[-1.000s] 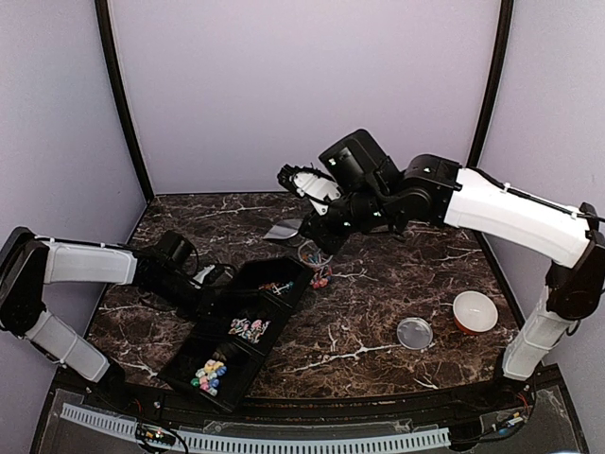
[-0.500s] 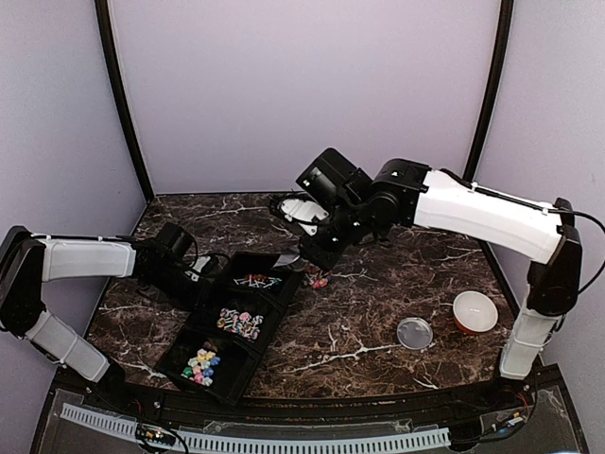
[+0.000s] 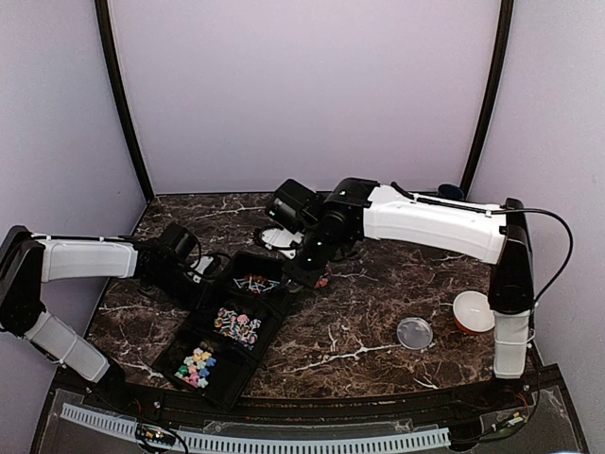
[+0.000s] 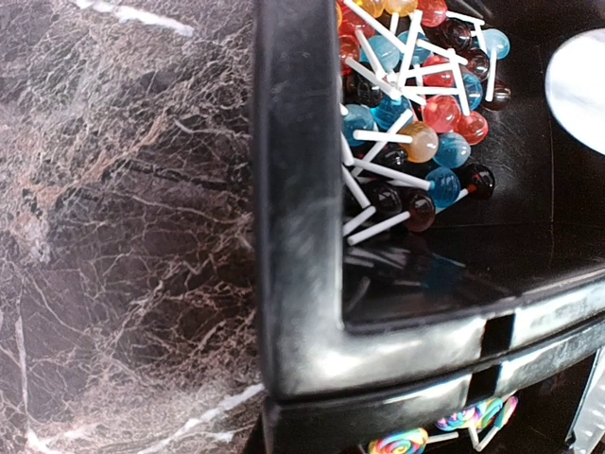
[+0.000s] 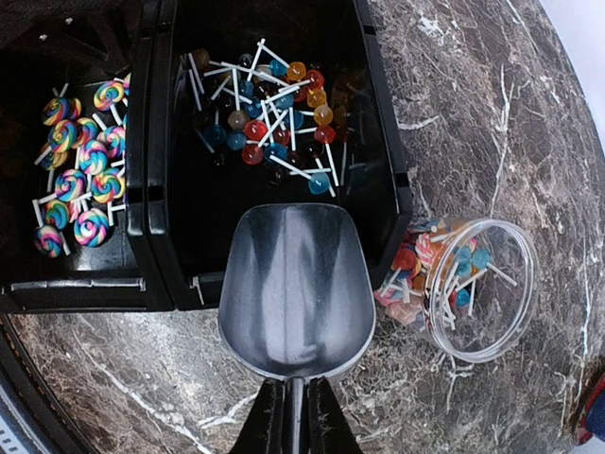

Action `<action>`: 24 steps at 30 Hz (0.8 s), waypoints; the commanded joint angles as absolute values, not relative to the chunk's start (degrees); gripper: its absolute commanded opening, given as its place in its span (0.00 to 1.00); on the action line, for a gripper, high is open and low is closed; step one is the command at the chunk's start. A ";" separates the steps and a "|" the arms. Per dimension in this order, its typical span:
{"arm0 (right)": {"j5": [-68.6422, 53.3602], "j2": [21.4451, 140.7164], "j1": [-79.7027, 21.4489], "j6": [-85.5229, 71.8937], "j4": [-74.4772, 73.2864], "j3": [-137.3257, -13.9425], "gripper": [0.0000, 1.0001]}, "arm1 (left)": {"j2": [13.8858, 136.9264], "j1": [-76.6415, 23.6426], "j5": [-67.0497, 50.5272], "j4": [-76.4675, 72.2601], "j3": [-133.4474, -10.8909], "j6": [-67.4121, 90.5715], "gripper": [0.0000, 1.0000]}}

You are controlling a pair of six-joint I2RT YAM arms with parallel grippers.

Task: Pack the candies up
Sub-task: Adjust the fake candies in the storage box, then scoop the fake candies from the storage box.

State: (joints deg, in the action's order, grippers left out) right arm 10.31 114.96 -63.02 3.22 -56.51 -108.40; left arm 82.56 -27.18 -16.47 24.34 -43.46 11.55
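The black three-compartment tray (image 4: 293, 236) lies slantwise at the left (image 3: 232, 378). Candies fill it: ball lollipops on white sticks (image 5: 269, 118) in the far compartment, swirl lollipops (image 5: 80, 170) in the middle one, pastel pieces (image 3: 197, 367) in the near one. My left gripper (image 3: 194, 274) is shut on the tray's far-left rim. Its fingers are hidden in the left wrist view. My right gripper (image 5: 294, 397) is shut on the handle of a metal scoop (image 5: 295, 284). The scoop is empty and hangs over the far compartment's wall. A clear jar (image 5: 473, 288) stands upright beside the tray with candies inside.
A clear round lid (image 3: 414, 333) and an orange-rimmed white bowl (image 3: 475, 310) sit on the marble top at the right. Purple walls close in the back and both sides.
My right arm moved down, lowering the scoop to the tray's far compartment. The tray and my left gripper slid a little to the left.
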 commanded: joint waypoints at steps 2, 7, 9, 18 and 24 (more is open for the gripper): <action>11.25 119.18 -63.54 5.28 -60.33 -115.57 0.00 | 80.86 -27.87 -17.92 25.75 -44.97 11.21 0.00; 9.73 124.54 -63.54 7.99 -65.46 -122.76 0.00 | 80.60 -28.73 -16.46 25.93 -45.06 11.03 0.00; 9.28 126.78 -63.54 9.10 -66.97 -125.24 0.00 | 80.44 -29.27 -15.13 26.18 -45.13 10.88 0.00; 3.22 132.98 -63.37 16.83 -67.64 -126.92 0.00 | 80.16 -30.38 -13.61 26.10 -45.05 11.07 0.00; -1.82 136.04 -62.56 20.07 -64.72 -125.98 0.00 | 79.99 -30.47 -13.65 25.88 -45.04 11.10 0.00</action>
State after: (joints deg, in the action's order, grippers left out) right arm 4.56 131.20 -62.87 16.49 -62.87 -127.55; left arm 82.11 -30.48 -11.31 25.52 -44.05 10.87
